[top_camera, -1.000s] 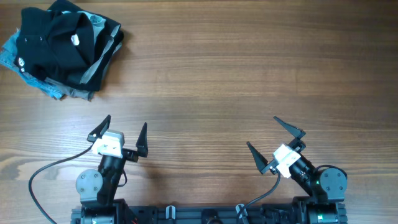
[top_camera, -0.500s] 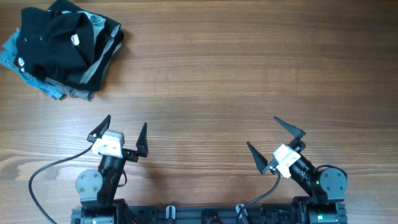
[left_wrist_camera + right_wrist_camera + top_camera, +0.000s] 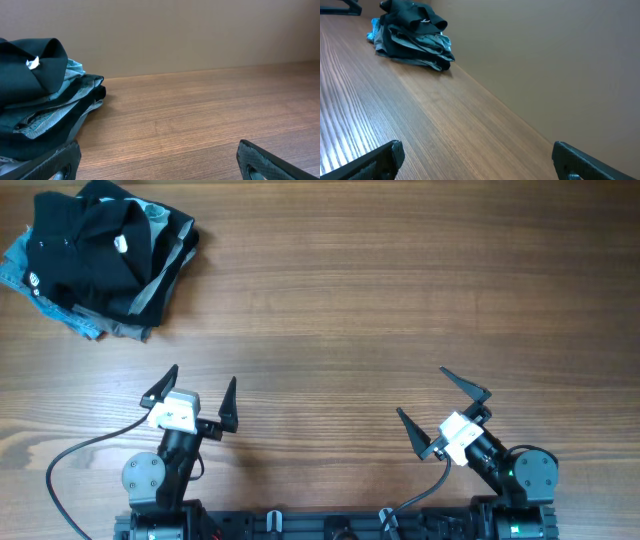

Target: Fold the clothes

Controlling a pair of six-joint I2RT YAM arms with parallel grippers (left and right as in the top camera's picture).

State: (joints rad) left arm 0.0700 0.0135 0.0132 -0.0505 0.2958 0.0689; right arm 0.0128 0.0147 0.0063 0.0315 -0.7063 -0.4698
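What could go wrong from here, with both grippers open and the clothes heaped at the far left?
The clothes pile holds several overlapping garments, so the left gripper may well lift more than one. The right gripper sits far across the table from it; reaching over could crowd the left gripper.

Light is even and fairly bright across the desk (image 3: pixel 400 300), with only a soft, short shadow beside the pile of clothes (image 3: pixel 100 260). A pale sheen lies on the wood low left in the right wrist view. The overhead view is sharp; the left wrist's fingers (image 3: pixel 260 162) look slightly soft.
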